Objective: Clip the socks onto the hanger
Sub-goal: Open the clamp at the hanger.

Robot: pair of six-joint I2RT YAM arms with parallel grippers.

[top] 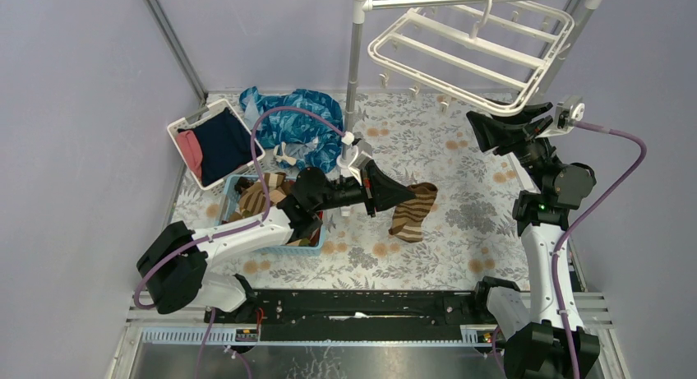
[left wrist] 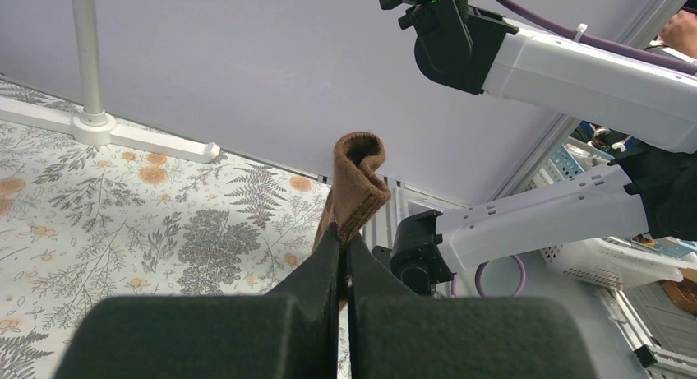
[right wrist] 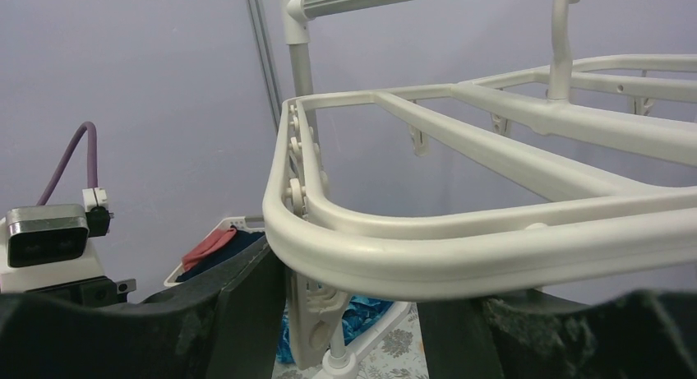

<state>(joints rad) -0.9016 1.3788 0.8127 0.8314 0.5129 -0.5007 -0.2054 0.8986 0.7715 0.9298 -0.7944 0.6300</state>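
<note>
Left end effector [left wrist: 345, 260] clamped tight on brown sock [left wrist: 358, 177]; right end effector [right wrist: 353, 309], jaws apart, straddles hanger [right wrist: 460, 251] rim at five o'clock. Best to raise the sock's cuff there.

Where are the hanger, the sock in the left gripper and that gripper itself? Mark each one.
hanger [right wrist: 460, 256]: right wrist view, near rim of the frame.
sock [left wrist: 359, 177]: left wrist view, folded cuff above the fingers.
left gripper [left wrist: 346, 243]: left wrist view, between its shut fingertips.
</note>
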